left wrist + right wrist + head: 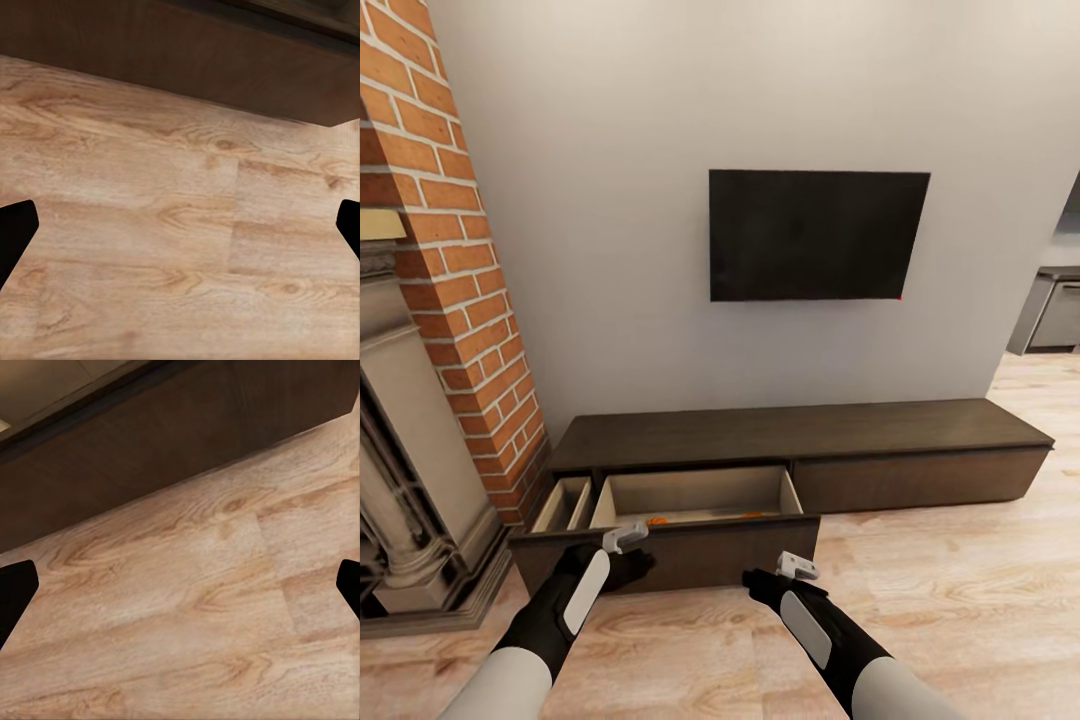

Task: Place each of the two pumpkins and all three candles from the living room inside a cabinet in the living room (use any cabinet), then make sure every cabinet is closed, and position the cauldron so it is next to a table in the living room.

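Both my grippers stand wide open and empty, fingertips at the frame edges over bare floor [150, 247]. The left gripper [626, 538] hangs just in front of the cabinet [800, 435], at the front panel of its pulled-out drawer [695, 497]; the right gripper [796, 567] hovers beside that panel's right end. Orange slivers of the pumpkins [658, 520] peek over the drawer's front edge. A dark screen [818, 235] hangs on the wall above, brick fireplace [440, 300] at left.
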Robot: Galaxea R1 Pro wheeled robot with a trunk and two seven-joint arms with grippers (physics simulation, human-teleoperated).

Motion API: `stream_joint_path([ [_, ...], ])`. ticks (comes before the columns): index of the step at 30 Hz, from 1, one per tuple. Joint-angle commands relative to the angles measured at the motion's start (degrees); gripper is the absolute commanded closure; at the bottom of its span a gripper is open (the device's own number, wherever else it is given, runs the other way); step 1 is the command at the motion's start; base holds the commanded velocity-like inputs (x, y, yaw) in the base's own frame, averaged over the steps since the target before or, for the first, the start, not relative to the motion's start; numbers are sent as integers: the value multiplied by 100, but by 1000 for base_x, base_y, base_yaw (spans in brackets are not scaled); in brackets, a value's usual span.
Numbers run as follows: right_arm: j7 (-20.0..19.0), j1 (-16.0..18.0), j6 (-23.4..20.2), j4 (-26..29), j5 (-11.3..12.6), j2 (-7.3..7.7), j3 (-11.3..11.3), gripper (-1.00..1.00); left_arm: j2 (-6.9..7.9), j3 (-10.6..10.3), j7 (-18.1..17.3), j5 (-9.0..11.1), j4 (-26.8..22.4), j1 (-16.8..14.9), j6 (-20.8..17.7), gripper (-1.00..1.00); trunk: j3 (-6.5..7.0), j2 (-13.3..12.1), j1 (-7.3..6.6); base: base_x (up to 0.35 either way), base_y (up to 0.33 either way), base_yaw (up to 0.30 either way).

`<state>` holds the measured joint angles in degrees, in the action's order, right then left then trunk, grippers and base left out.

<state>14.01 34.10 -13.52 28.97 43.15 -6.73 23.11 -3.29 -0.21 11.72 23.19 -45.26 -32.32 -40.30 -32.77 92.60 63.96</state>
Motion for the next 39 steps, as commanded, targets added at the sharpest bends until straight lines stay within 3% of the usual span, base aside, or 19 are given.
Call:
stream_joint_path([
  [1,50,5,-12,12,45,5,36,-100,-1,-1,49,57,-4,-3,-14,-100,-25,45,22,0,0,0],
  [21,49,4,72,21,43,13,36,-100,4,-5,47,13,0,-3,59,-100,-384,847,462,0,0,0],
  [31,55,4,100,21,15,5,36,-100,4,-14,50,6,98,-3,473,-100,-563,1248,681,0,0,0],
  [39,86,2,461,21,-7,8,50,-100,7,-141,57,10,105,-3,640,-100,-707,1569,857,0,0,0],
])
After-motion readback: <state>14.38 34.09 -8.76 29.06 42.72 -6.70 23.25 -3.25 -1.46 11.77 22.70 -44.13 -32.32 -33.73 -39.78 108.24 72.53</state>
